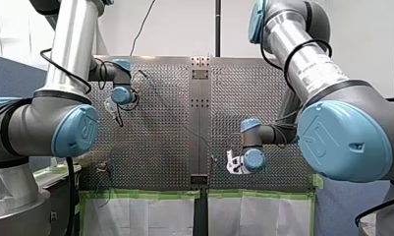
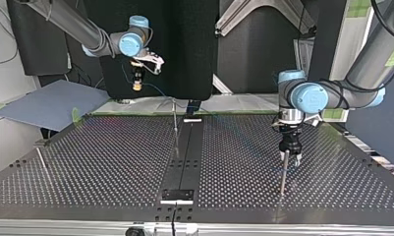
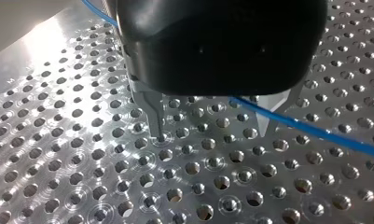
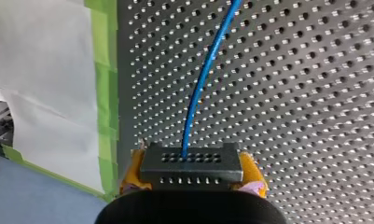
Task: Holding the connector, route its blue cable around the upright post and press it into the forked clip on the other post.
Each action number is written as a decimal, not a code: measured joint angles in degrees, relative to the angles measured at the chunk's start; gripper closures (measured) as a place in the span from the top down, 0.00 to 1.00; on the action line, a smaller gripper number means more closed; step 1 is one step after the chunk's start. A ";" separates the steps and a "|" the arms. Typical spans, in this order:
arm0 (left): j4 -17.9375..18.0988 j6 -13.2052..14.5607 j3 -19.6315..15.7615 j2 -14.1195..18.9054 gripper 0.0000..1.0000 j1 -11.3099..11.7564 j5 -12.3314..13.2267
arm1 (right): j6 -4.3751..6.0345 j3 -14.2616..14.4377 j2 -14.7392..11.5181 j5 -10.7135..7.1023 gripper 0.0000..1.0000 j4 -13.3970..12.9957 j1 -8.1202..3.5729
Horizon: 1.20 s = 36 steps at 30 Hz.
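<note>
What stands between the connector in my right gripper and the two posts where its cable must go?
Toward the middle post, nothing visible: the connector hangs raised in my right gripper, well apart from it. At the other post, my left gripper hangs open right at its top, which may crowd the cable.

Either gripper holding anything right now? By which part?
My right gripper holds the black connector by its sides, between the yellow pads; the blue cable leaves its face. My left gripper is open, holding nothing.
</note>
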 joint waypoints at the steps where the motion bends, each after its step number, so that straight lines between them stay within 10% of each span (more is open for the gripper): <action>1: 0.00 0.00 0.00 0.00 1.00 0.00 0.00 | 0.05 0.00 0.41 -0.01 0.00 -0.41 -0.08; 23: -0.11 0.00 -0.01 -0.01 1.00 0.06 -0.08 | 0.67 -1.06 10.91 -3.36 0.00 -10.56 0.04; 36: 0.00 0.08 -0.01 -0.01 1.00 0.09 -0.17 | 0.70 -1.80 17.37 -3.22 0.00 -10.86 0.20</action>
